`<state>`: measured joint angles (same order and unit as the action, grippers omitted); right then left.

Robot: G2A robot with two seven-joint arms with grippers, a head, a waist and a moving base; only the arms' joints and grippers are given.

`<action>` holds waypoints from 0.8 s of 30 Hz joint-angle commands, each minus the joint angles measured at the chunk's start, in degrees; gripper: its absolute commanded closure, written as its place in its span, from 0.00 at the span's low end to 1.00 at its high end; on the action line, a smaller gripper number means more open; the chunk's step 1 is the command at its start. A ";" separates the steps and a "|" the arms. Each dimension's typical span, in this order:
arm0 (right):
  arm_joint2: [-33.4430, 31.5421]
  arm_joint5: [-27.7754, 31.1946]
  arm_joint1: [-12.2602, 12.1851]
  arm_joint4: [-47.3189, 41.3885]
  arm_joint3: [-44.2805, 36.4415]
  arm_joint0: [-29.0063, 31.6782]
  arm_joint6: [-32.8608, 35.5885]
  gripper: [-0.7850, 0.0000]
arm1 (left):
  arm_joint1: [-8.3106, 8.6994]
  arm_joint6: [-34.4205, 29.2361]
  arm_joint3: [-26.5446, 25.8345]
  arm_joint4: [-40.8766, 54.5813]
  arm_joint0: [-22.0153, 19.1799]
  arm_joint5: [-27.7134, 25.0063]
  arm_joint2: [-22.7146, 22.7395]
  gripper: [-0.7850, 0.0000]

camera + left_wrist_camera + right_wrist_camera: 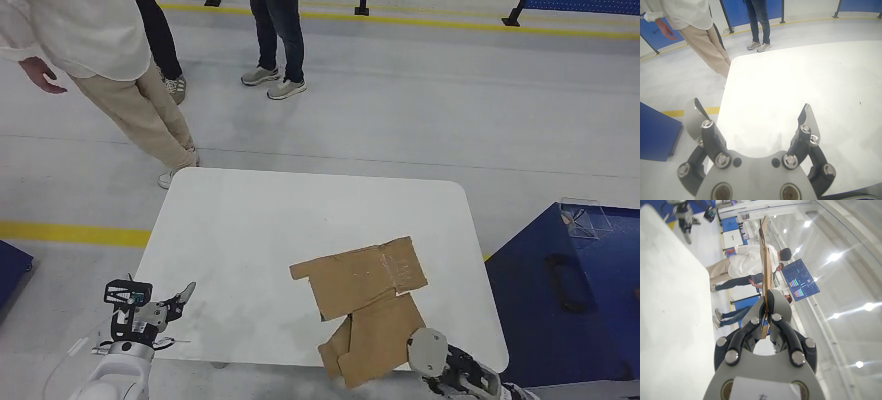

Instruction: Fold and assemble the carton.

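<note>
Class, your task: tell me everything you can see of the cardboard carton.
The carton is plain brown cardboard, flat and unassembled: a wider creased panel farther out, a narrower flap section nearer the robot. It is over the near right part of the white table, overhanging its edge. The right hand is shut on its near end, where layers show edge-on; it seems held clear of the tabletop.

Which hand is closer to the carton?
Right. The right hand is clamped on the carton at its near edge; the left hand hangs open by the table at its other near corner, apart from it.
</note>
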<state>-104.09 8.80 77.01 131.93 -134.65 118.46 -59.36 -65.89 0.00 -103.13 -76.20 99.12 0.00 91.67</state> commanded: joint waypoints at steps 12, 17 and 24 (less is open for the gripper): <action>4.01 49.20 -4.40 -72.75 21.72 -13.97 25.06 1.00 | 0.00 0.00 0.00 0.00 0.00 0.00 0.00 0.00; 19.02 49.20 -8.25 -100.89 31.83 -21.18 48.12 1.00 | 0.00 0.00 0.00 0.00 0.00 0.00 0.00 0.00; 27.69 49.20 -10.79 -126.65 42.32 -28.25 66.98 1.00 | 0.00 0.00 0.00 0.00 0.00 0.00 0.00 0.00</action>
<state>-76.89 58.00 66.34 8.92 -92.84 90.66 5.56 -65.89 0.00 -103.13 -76.20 99.12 0.00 91.67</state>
